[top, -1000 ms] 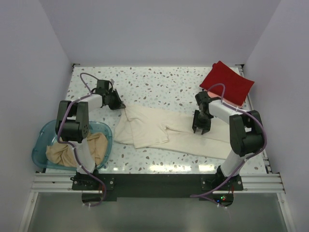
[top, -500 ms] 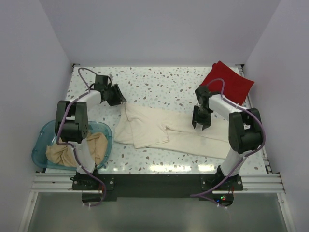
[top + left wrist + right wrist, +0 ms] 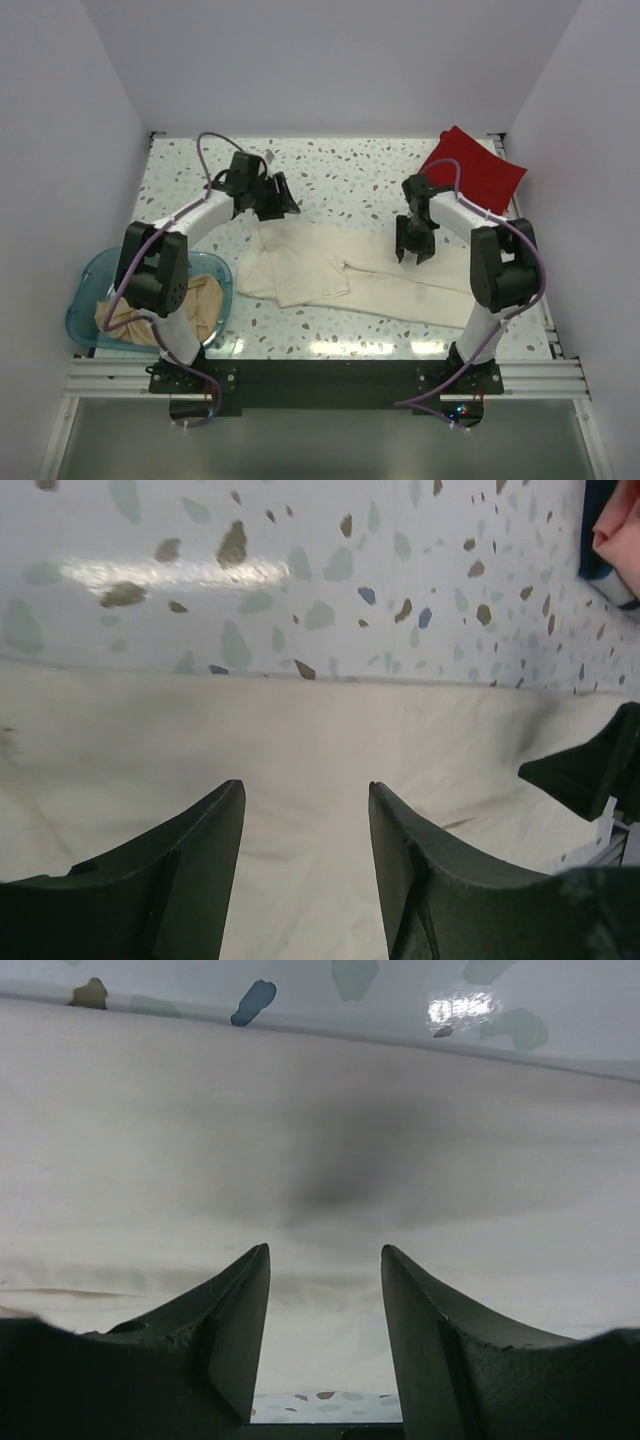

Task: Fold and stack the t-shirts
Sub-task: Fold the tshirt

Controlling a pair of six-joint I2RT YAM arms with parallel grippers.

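Cream-white t-shirt (image 3: 300,265): soft, limp; I'd pinch its far edge.
Left claw (image 3: 305,790): mine, jaws apart, empty.
Right claw (image 3: 325,1252): likewise.

Nothing legible turned up in any view: no words, no labels, no brands, no numbers. The cream-white t-shirt (image 3: 310,265) showed plain cloth, the red t-shirt (image 3: 490,175) was just as plain, and the surface (image 3: 350,165) carried only coloured flecks.
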